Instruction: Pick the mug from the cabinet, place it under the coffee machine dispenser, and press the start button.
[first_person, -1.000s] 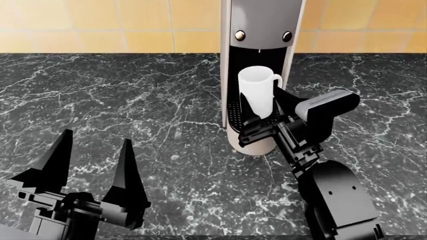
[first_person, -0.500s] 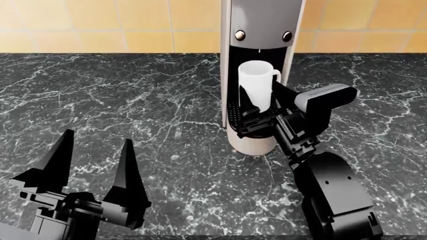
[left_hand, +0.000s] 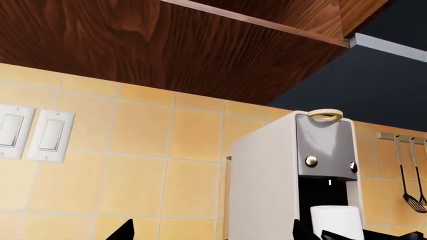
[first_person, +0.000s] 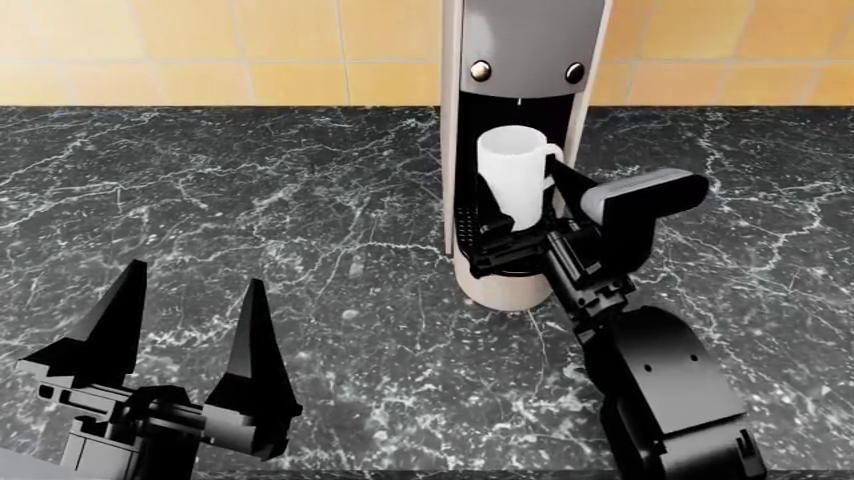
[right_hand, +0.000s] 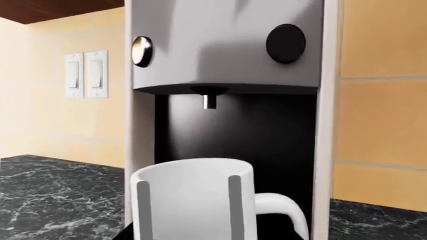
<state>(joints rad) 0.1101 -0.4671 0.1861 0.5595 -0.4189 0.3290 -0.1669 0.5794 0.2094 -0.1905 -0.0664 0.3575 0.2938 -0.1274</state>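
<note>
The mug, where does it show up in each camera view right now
Head view: mug upper centre, in the coffee machine's recess, right gripper around it.
Left wrist view: bottom edge, right of centre.
Right wrist view: bottom centre, close up.
Shared landmark: the spout above it.

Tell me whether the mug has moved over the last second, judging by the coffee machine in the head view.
Yes. The mug, gripped by the right gripper, has shifted slightly farther into the recess of the coffee machine, its rim nearer the spout above.

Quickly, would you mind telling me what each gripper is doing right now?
Left gripper: open, holding nothing.
Right gripper: closed on the mug.
</note>
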